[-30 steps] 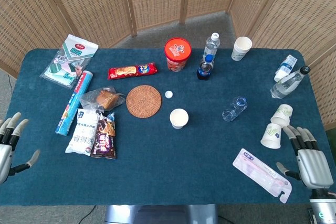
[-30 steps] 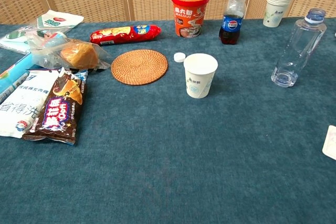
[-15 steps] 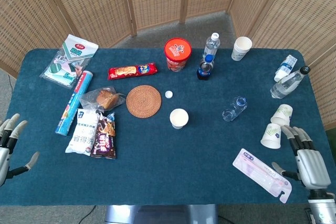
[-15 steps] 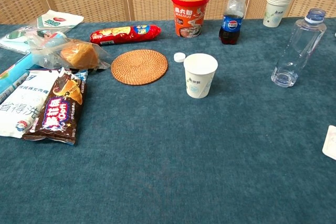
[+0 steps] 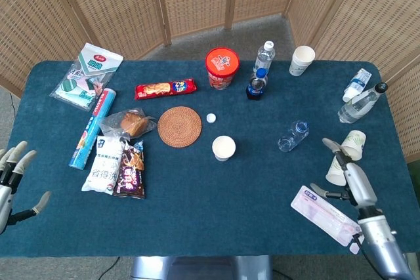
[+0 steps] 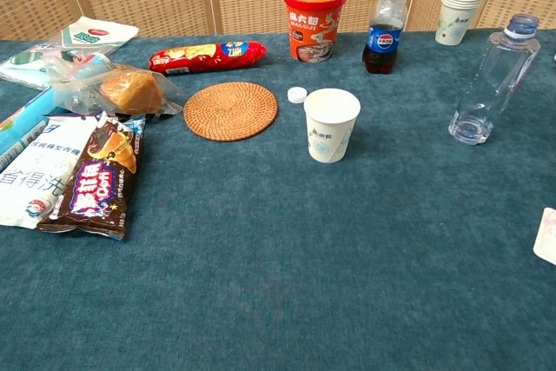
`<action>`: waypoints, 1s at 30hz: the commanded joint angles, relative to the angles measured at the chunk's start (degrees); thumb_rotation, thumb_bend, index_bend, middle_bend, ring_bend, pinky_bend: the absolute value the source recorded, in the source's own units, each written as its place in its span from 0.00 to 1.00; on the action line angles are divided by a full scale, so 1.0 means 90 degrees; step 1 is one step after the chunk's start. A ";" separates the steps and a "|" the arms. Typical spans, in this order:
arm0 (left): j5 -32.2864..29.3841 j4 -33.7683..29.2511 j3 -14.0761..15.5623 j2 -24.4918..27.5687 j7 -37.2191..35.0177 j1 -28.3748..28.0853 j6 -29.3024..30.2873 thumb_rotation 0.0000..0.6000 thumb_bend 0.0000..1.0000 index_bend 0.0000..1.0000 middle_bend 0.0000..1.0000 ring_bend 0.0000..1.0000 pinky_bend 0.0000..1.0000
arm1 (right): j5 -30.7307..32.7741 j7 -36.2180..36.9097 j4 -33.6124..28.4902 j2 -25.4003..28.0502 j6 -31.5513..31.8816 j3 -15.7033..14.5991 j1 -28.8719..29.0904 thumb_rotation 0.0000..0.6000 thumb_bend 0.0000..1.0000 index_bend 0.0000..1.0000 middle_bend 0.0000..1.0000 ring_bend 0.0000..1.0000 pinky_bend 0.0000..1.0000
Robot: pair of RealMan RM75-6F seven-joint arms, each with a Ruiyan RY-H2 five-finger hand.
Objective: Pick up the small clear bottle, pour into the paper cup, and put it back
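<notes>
The small clear bottle (image 5: 293,136) (image 6: 493,81) stands upright with a blue cap, right of the table's middle. An upright white paper cup (image 5: 224,147) (image 6: 331,124) sits to its left, near a loose white cap (image 5: 210,118) (image 6: 297,94). My right hand (image 5: 346,174) is seen edge-on at the near right, fingers extended and apart, holding nothing, well short of the bottle. At the left front edge my left hand (image 5: 12,178) is spread and holds nothing. Neither hand shows in the chest view.
A round woven coaster (image 5: 179,126), snack packets (image 5: 121,165) and a bagged bun (image 5: 133,123) lie left. An orange noodle tub (image 5: 222,67), a cola bottle (image 5: 256,84) and stacked cups (image 5: 301,60) stand at the back. Two tipped cups (image 5: 349,151) and a pink packet (image 5: 327,214) lie by my right hand.
My right hand has turned from palm-flat to edge-on and shifted left and up the table, toward the tipped cups. My left hand has barely moved. The bottle and cup stand unchanged.
</notes>
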 commanded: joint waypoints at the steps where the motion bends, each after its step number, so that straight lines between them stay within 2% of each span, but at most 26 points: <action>1: -0.0001 0.0006 -0.0003 0.0002 -0.0008 -0.0014 -0.0018 0.61 0.38 0.08 0.03 0.00 0.03 | 0.0112 0.0412 0.0380 -0.0190 -0.0433 0.0121 0.0337 1.00 0.25 0.00 0.00 0.00 0.10; 13: 0.0061 -0.0153 -0.0024 0.0072 0.0201 -0.0010 0.0028 0.61 0.38 0.08 0.03 0.00 0.03 | 0.0331 0.1513 0.1351 -0.0565 -0.0984 0.0346 0.0852 1.00 0.24 0.00 0.00 0.00 0.07; 30: 0.0126 -0.0414 -0.0059 0.0162 0.0524 0.0023 0.0108 0.61 0.38 0.07 0.05 0.00 0.03 | 0.0447 0.2656 0.2614 -0.1177 -0.1747 0.0340 0.1406 1.00 0.24 0.00 0.00 0.00 0.07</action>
